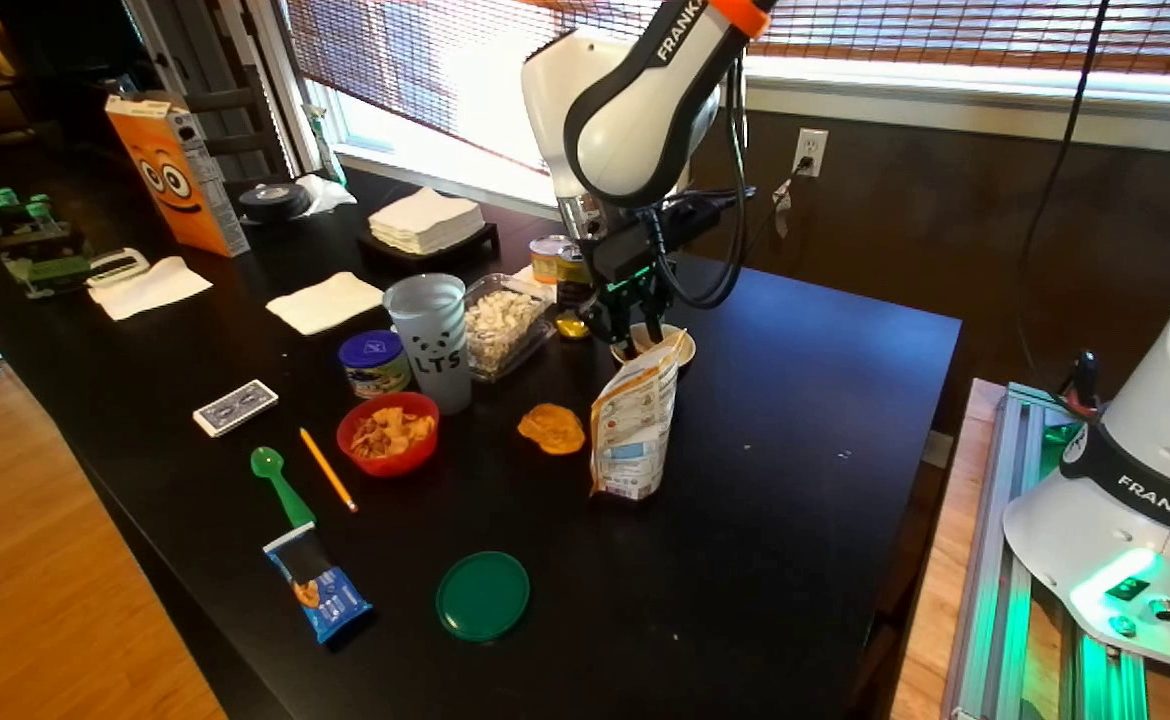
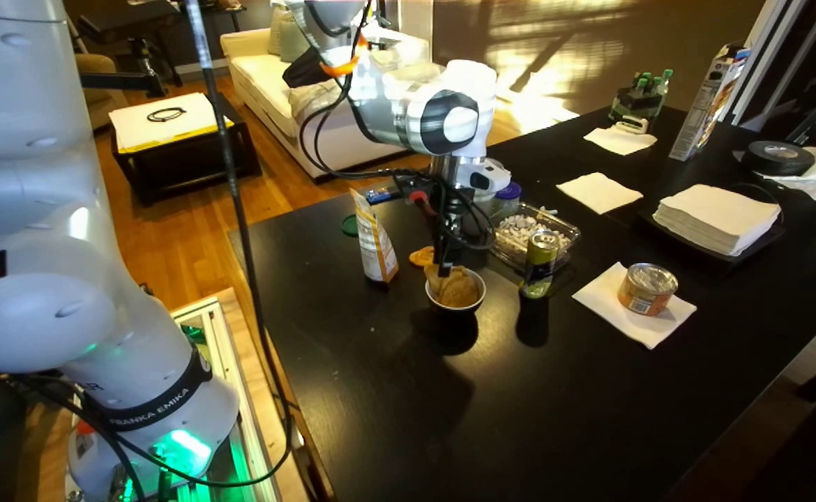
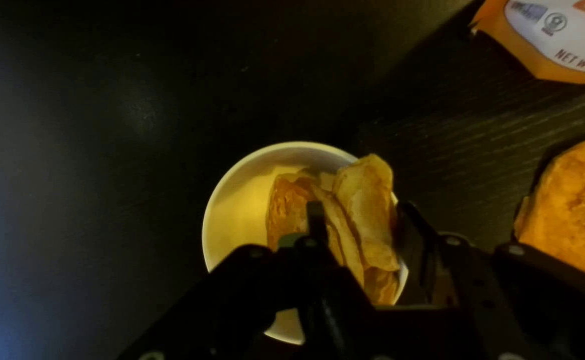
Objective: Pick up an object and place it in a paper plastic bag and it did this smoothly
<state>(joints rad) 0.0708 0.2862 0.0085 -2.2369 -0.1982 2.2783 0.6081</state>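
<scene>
As the parted fingers [image 3: 317, 220] straddle chips [image 3: 365, 215] in the bowl [image 3: 232, 215], the picking-up seems in hand, the next move likely wanting a light squeeze, then a lift toward the bag [image 1: 637, 430] standing nearby on the desk [image 1: 795, 450].

The white arm [image 1: 635, 140] has an orange band [image 1: 745, 14], black trim [image 1: 650, 62] lettered FRANKA, black cables [image 1: 742, 235], a green-lit base [image 1: 1135, 545] and a 2-fingered black gripper [image 3: 361, 212] dotted with screws [image 3: 453, 240].

In an exterior view: passage over tabletop [image 2: 519, 418], bottom centre | blocking: can [image 2: 539, 268], centre-right; upright bag [image 2: 376, 244], centre-left | wrist view: bowl [image 3: 235, 220] rim beside gripper [image 3: 362, 207], clearance too dark to judge
</scene>
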